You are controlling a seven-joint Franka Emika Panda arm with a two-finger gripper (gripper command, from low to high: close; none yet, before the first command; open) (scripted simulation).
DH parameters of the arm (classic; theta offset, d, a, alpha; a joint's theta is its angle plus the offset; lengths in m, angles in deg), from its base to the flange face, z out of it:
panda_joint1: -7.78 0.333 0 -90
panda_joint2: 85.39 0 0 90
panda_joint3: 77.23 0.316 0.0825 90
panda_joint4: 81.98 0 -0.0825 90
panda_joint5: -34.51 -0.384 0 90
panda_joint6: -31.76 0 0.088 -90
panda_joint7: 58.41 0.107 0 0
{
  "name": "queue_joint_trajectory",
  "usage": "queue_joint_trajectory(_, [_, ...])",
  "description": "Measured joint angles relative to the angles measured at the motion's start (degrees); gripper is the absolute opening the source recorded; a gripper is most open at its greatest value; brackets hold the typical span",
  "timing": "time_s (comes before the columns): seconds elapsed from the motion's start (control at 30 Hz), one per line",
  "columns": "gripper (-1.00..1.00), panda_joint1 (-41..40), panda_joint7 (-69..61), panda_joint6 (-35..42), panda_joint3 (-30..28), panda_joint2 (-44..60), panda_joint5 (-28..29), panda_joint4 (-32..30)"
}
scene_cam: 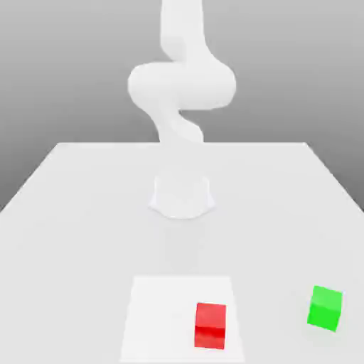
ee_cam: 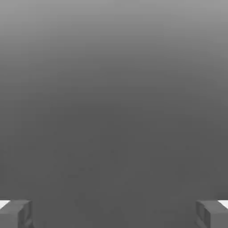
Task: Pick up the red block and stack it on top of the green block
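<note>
And there was the red block (scene_cam: 210,326), sitting on the white patch (scene_cam: 160,313), toward the exterior view's left of the green block (scene_cam: 325,308); the tool (ee_cam: 114,214) had its fingers spread wide, holding nothing.

Exterior view: upper part of the arm (scene_cam: 181,85), cut off by the top edge; near part of the white table (scene_cam: 85,249), cut off by the bottom edge; hand view: both fingers of the gripper (ee_cam: 114,213), cropped at the picture's lower corners.
</note>
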Motion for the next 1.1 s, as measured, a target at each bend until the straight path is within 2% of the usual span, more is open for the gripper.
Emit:
queue_joint_trajectory(0.53, [0.00,-2.0,9.7,-14.5,5.2,33.6,3.2,-9.1])
queue_joint_trajectory(0.77, [0.00,-0.8,12.3,-20.9,5.7,48.0,2.5,-12.9])
queue_joint_trajectory(0.93, [0.00,0.9,14.1,-28.9,3.7,58.4,4.3,-12.1])
queue_joint_trajectory(0.97, [-1.00,1.3,14.4,-30.3,3.2,60.0,4.8,-11.8])
queue_joint_trajectory(1.1, [-1.00,1.3,14.4,-30.3,3.3,60.0,4.8,-11.8])
